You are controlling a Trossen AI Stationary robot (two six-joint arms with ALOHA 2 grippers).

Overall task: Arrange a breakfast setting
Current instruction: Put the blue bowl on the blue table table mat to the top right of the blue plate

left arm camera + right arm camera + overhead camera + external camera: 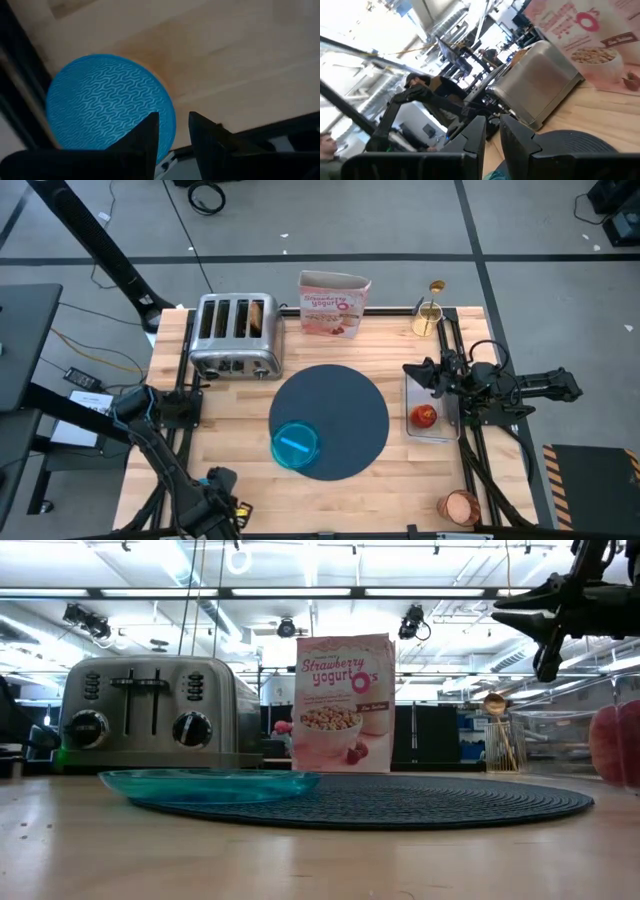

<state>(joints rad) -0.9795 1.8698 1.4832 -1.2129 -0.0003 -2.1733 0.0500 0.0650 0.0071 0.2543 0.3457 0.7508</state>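
The small blue bowl [107, 102] sits by the table's near left corner and shows clearly only in the left wrist view. My left gripper [172, 127] points down over its rim, open, one finger over the bowl and one outside it. I cannot tell whether they touch. The teal plate [295, 445] lies on the near left part of the dark mat [345, 405]. The red fruit [423, 416] rests in a clear tray. The toast [258, 317] stands in the toaster. My right gripper [412, 370] hangs raised over the tray's far end, open by a narrow gap, with nothing between its fingers.
A steel toaster [236, 335] and a cereal box [333, 303] stand along the far edge. The gold spoon [433, 298] stands in a holder at the far right. The amber cup [460, 506] is at the near right corner. Dark rails run along both table sides.
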